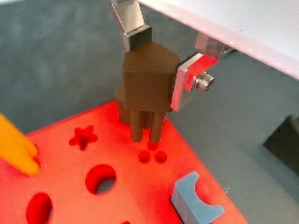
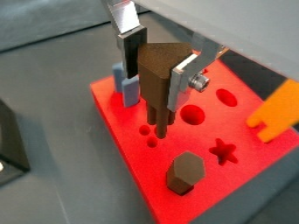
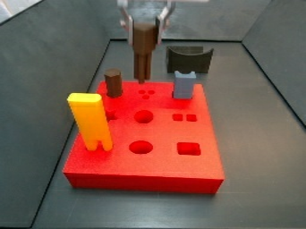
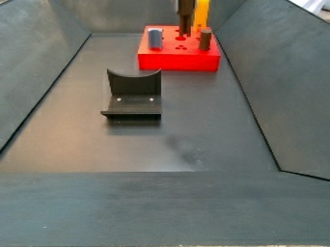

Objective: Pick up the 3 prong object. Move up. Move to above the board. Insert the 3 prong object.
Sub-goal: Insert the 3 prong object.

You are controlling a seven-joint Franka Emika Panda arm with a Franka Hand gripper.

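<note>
My gripper (image 1: 163, 63) is shut on the 3 prong object (image 1: 145, 87), a slender brown block held upright with its prongs down. The prong tips hang just above the three small holes (image 1: 149, 156) in the red board (image 1: 128, 197), a little way clear of its surface. Both wrist views show this; there the gripper (image 2: 156, 73) clamps the brown block (image 2: 159, 96) between silver fingers (image 2: 179, 80). In a side view the gripper (image 3: 143, 20) holds the object (image 3: 142, 54) over the far part of the board (image 3: 162, 165). From the opposite side the board (image 4: 165, 60) lies far back.
On the board stand a tall yellow forked block (image 3: 89, 121), a stubby dark brown cylinder (image 3: 114, 83) and a blue-grey piece (image 3: 184, 85). The fixture (image 3: 188, 60) stands on the floor beyond the board, also seen nearer (image 4: 131, 94). Grey bin walls surround the floor.
</note>
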